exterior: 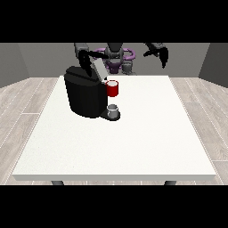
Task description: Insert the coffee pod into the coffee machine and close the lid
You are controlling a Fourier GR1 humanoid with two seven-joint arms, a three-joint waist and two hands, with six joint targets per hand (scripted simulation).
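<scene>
Front view: coffee machine (pixel 84 95) on tabletop (pixel 133 133), red thing at the machine (pixel 112 88), a grey thing (pixel 113 109) below it, maybe a cup. Robot hand at the view's right (pixel 158 51) raised, holds nothing I see; fingers unclear. Other robot hand (pixel 84 60) behind machine, can't tell

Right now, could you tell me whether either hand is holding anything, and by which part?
The hand at the view's right hangs raised with nothing in it. The hand at the view's left is behind the coffee machine; a hold cannot be told.

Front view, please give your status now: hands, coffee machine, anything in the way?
Hand at the view's right raised above the far edge. Hand at the view's left at the coffee machine. Red thing at the machine; grey thing below it.
</scene>
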